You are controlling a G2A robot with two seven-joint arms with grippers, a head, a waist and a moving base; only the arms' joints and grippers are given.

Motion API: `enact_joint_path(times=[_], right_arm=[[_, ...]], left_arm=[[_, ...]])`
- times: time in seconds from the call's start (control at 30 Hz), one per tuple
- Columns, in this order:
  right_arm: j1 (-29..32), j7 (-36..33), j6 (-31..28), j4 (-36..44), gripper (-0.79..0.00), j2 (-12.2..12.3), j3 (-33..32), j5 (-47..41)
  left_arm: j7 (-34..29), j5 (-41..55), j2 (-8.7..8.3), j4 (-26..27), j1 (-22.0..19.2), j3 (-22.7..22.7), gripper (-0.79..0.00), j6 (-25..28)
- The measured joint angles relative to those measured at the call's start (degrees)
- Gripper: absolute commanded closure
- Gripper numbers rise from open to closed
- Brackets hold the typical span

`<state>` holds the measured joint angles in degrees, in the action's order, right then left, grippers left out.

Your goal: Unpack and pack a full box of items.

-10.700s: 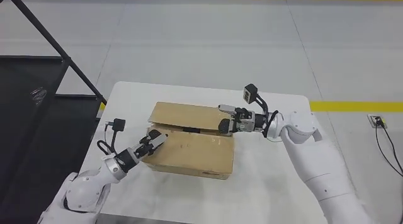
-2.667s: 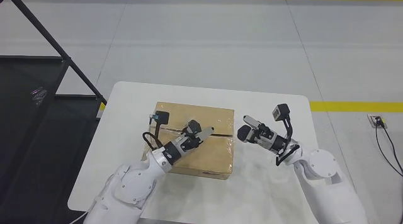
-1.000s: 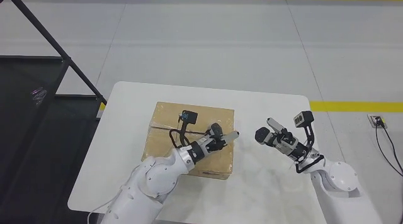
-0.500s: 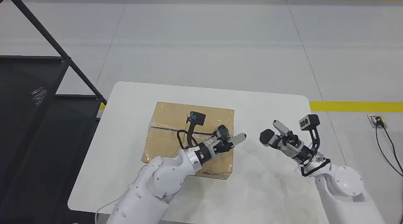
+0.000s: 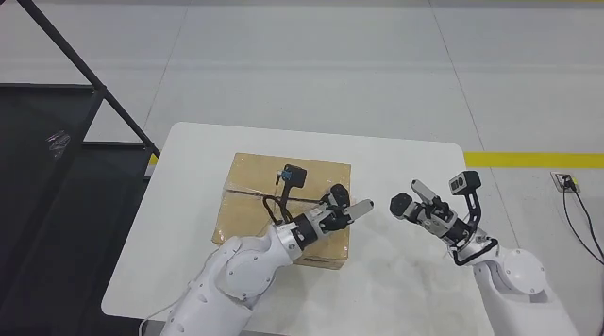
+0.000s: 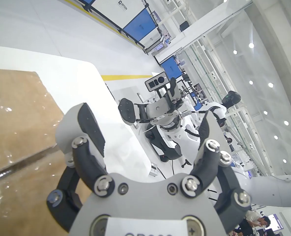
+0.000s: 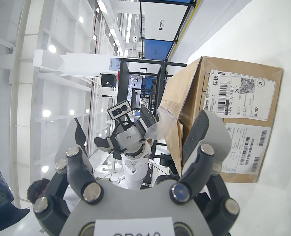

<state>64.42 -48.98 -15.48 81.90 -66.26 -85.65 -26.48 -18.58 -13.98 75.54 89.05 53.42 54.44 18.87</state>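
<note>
A brown cardboard box (image 5: pixel 283 206) stands mid-table with its top flaps down and a taped seam across the top. White shipping labels cover its side (image 7: pixel 236 99). My left gripper (image 5: pixel 352 202) hovers open over the box's right edge, with nothing between its fingers (image 6: pixel 90 126). The box top (image 6: pixel 17 114) lies just beside it. My right gripper (image 5: pixel 409 196) is open and empty over bare table, a short way right of the box, facing the left gripper (image 7: pixel 123 130). A loose piece of clear tape (image 7: pixel 157 124) hangs at the end of the box's top seam.
The white table (image 5: pixel 189 242) has bare room on both sides of the box and in front of it. A black metal frame (image 5: pixel 57 147) stands off the table's left edge. Beyond the table is grey floor with a yellow line (image 5: pixel 528 159).
My left gripper has slid rightward across the box top to its right edge. My right gripper has drawn back from the box to the right. The raised far flap now lies flat.
</note>
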Motion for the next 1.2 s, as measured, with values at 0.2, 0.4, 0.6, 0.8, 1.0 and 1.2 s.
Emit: enact_joint_path(times=[0.2, 0.4, 0.6, 0.8, 1.0, 1.2], right_arm=[[-0.17, -0.59, 0.04, 0.69, -0.785, 0.11, 0.18, -0.61], [-2.12, 0.88, 5.22, 1.09, -0.785, -0.06, 0.7, -5.43], [-5.79, -1.29, 8.59, 3.86, -0.785, -0.19, 3.23, -5.46], [-9.85, -8.56, 11.31, 6.66, -0.785, -0.18, 7.88, -2.17], [-15.6, -10.65, 16.65, 4.29, -0.785, -0.83, 15.15, 2.97], [-18.58, -6.15, 17.52, 1.4, -0.785, -1.7, 20.51, 7.8]], left_arm=[[-1.02, 0.53, -0.69, 5.43, 2.7, 3.38, -0.785, 1.26], [-1.87, 4.13, -2.72, 13.63, 8.6, 15.15, -0.785, 3.15], [-2.95, 9.91, -4.67, 17.25, 15.36, 31.26, -0.785, 3.51], [-2.98, 13.67, -5.61, 15.81, 20.88, 41.52, -0.785, 4.09], [-3.69, 13.82, -5.91, 13.92, 23.25, 43.1, -0.785, 4.97], [-3.47, 13.82, -5.98, 12.48, 23.31, 42.28, -0.785, 5.08]])
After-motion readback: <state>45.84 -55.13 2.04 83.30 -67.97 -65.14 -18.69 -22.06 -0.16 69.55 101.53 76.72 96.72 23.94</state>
